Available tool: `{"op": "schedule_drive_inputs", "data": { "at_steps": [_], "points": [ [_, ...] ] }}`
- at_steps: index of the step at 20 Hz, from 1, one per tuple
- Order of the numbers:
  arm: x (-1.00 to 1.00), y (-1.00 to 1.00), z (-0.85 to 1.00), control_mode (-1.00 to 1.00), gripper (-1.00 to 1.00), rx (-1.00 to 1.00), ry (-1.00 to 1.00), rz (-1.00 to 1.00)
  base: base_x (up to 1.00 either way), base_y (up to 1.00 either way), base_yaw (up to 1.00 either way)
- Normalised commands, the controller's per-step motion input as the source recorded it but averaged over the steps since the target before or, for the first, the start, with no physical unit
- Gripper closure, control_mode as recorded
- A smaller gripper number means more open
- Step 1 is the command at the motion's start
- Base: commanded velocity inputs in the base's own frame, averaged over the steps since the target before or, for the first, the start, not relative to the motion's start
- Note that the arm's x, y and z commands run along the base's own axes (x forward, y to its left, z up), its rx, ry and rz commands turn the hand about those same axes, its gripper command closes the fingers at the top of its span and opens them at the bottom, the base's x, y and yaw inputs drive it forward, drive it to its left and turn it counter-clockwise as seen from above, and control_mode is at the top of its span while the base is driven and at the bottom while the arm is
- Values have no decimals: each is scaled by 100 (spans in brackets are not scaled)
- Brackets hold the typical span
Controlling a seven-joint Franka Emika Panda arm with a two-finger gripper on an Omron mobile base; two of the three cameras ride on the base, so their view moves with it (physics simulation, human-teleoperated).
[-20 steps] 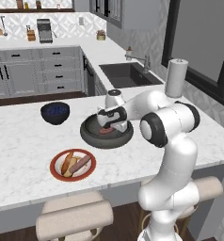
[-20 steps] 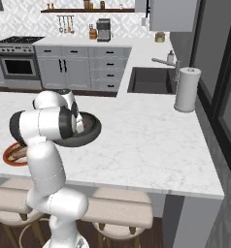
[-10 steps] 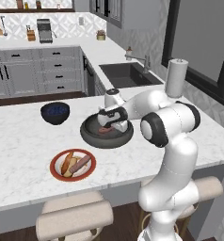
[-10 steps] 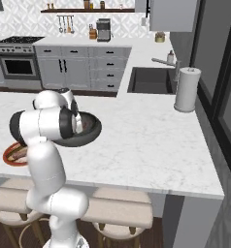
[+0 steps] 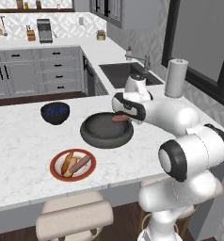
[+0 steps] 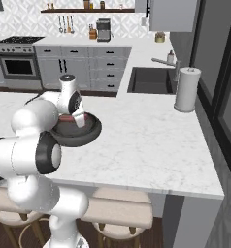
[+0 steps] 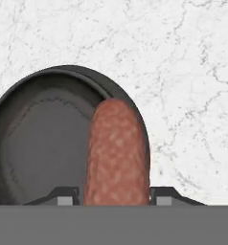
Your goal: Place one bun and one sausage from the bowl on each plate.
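Observation:
My gripper [image 5: 125,116] is shut on a reddish-brown sausage [image 5: 119,118], holding it just over the right part of the wide dark grey bowl [image 5: 92,137]. In the hand view the sausage [image 7: 118,153] stands between my two fingertips [image 7: 65,198], with the bowl [image 7: 39,139] below and its inside bare. From the right base view the gripper [image 6: 71,117] and bowl [image 6: 90,133] sit partly behind my arm. The red-rimmed plate [image 5: 56,172] lies near the counter's front edge, carrying a bun [image 5: 67,163] and a sausage [image 5: 81,163].
A smaller dark blue bowl [image 5: 55,113] stands to the left of the grey bowl. A paper towel roll [image 5: 176,77] stands at the counter's far right, beside the sink [image 5: 128,73]. White marble counter [image 6: 151,140] stretches to the right. Stools sit below the front edge.
The jaws have closed from wide open onto the sausage in the bowl. The hand has lifted it off the bowl's floor and carried it to the right.

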Motion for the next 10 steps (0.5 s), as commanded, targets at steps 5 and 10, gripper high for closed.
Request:
{"op": "schedule_drive_inputs", "data": {
  "at_steps": [5, 10],
  "points": [
    [-100, -32, 100, -100, 100, 13, 2, 0, 0, 0, 0],
    [-100, -2, 81, -100, 100, 2, 10, 0, 0, 0, 0]
  ]
}}
